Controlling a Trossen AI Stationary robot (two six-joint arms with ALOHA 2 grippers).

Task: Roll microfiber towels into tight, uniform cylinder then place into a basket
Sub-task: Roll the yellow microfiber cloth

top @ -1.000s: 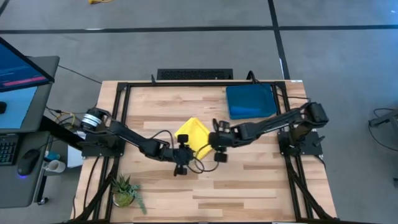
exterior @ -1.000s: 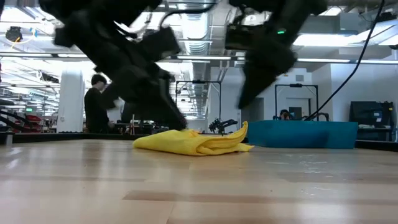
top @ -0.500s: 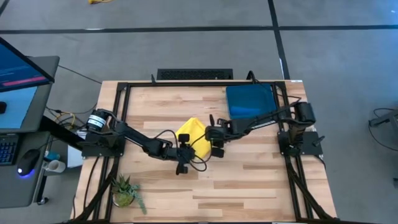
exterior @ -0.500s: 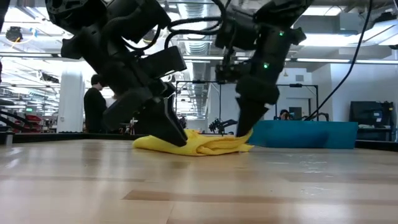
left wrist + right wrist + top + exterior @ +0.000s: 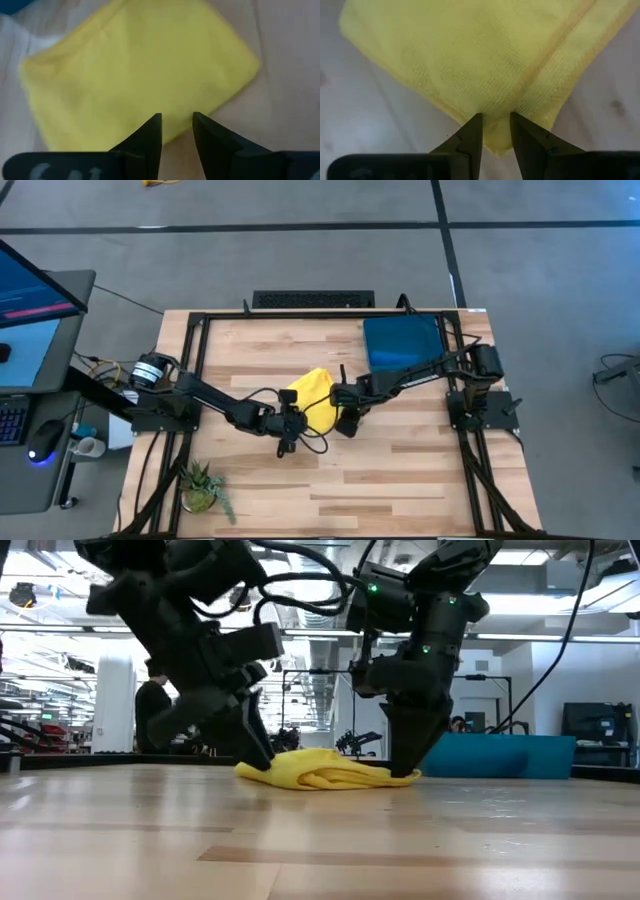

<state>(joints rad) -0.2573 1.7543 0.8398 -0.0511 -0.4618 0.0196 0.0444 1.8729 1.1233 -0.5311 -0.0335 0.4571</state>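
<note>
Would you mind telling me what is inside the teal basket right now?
From above, the basket shows only its own dark teal floor; no towel lies in it. The right arm crosses its near corner, hiding a strip. The yellow towel lies on the table.
</note>
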